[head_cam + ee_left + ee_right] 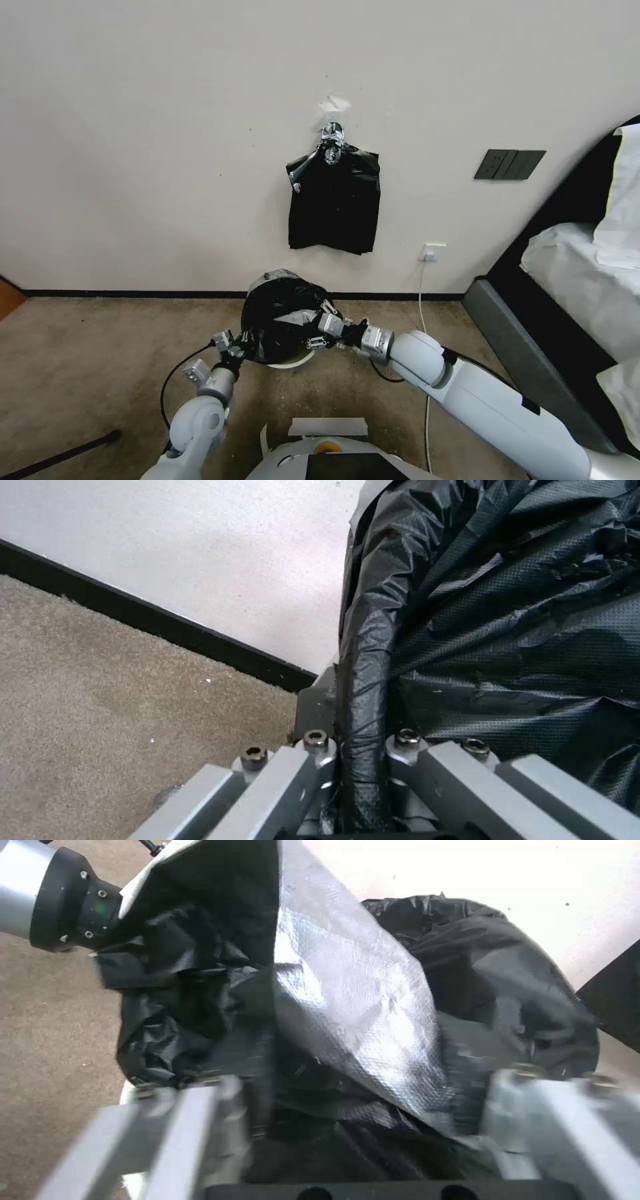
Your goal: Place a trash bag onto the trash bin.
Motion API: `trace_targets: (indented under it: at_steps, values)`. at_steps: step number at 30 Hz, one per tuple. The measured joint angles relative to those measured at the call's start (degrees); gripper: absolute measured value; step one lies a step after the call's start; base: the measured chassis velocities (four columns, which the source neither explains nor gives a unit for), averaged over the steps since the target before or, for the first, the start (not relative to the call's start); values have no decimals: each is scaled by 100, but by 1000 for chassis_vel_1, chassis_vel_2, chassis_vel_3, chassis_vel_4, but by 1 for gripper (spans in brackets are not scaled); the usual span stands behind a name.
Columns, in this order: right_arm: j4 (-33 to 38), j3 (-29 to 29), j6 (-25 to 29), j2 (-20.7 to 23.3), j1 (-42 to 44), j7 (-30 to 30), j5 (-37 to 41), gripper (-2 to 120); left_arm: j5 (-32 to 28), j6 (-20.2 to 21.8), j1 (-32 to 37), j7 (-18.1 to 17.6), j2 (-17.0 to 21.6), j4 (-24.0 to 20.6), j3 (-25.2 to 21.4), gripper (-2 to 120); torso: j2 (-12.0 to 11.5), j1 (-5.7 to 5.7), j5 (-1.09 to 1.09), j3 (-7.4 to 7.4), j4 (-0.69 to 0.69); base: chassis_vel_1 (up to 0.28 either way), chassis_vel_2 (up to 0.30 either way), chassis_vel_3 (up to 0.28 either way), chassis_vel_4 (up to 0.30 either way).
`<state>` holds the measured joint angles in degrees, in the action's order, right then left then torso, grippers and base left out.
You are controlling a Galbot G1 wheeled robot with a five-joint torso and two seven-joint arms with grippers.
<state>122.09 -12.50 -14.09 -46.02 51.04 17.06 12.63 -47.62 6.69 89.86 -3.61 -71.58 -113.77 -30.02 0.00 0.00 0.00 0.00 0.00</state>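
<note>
The left end effector (363,760) pinches a rolled edge of the trash bag (280,313); the right end effector (360,1135) stands spread, film between its fingers. The bag drapes over the trash bin (293,362). Thin, limp and slippery, it is likely best held at the hem.

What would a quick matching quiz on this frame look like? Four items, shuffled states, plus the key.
Items:
1. trash bag
2. trash bin
3. bunch of bags
4. left gripper

States:
A. hanging on the wall
B. shut on a rolled bag edge
C. on the carpet, mostly covered, pale rim peeking out
D. draped over the bin, between both grippers

Pairs: 1-D, 2-C, 3-A, 4-B
</note>
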Motion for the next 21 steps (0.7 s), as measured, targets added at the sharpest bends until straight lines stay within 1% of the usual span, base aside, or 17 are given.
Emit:
trace_targets:
  at_steps: [2, 3, 6, 7, 8, 11, 16, 17, 19, 20, 21]
  values:
    - [-7, -29, 10, 0, -13, -31, 52, 34, -11, 2, -2, -1, 6, 5, 1, 1, 0, 0, 0, 0, 0, 0, 0, 0, 0]
    - [-7, -29, 10, 0, -13, -31, 52, 34, -11, 2, -2, -1, 6, 5, 1, 1, 0, 0, 0, 0, 0, 0, 0, 0, 0]
    - [-5, -63, 26, 0, -17, -52, 82, 20, -13, 6, 0, -2, 7, 20, -1, 1, 0, 0, 0, 0, 0, 0, 0, 0, 0]
    - [0, -73, 31, -1, -17, -59, 94, 17, -14, 8, -1, -3, 6, 27, -1, 1, 0, 0, 0, 0, 0, 0, 0, 0, 0]
    - [0, -73, 31, -1, -17, -59, 94, 17, -14, 8, -1, -3, 6, 27, -1, 1, 0, 0, 0, 0, 0, 0, 0, 0, 0]
    - [7, -98, 66, -12, -23, -75, 138, 2, -14, 14, -11, -9, 4, 47, -1, 1, 0, 0, 0, 0, 0, 0, 0, 0, 0]
    - [7, -109, 133, -14, -18, -84, 214, 0, -18, 28, -17, -13, 8, 52, -2, 1, 0, 0, 0, 0, 0, 0, 0, 0, 0]
    - [6, -109, 196, -10, -18, -81, 273, 0, -21, 41, -19, -17, 10, 52, -5, 1, 0, 0, 0, 0, 0, 0, 0, 0, 0]
    - [3, -103, 508, 7, -9, 61, 519, 0, -110, 115, -31, -77, 13, 53, -18, 1, 0, 0, 0, 0, 1, 0, 0, 0, 0]
    - [3, -103, 508, 7, -9, 61, 519, 0, -110, 115, -31, -77, 13, 53, -18, 1, 0, 0, 0, 0, 1, 0, 0, 0, 0]
    - [3, -94, 669, 21, 16, 183, 616, 0, -195, 157, -35, -141, 14, 50, -24, 1, 0, 0, 0, 0, 1, 0, 0, 0, 0]
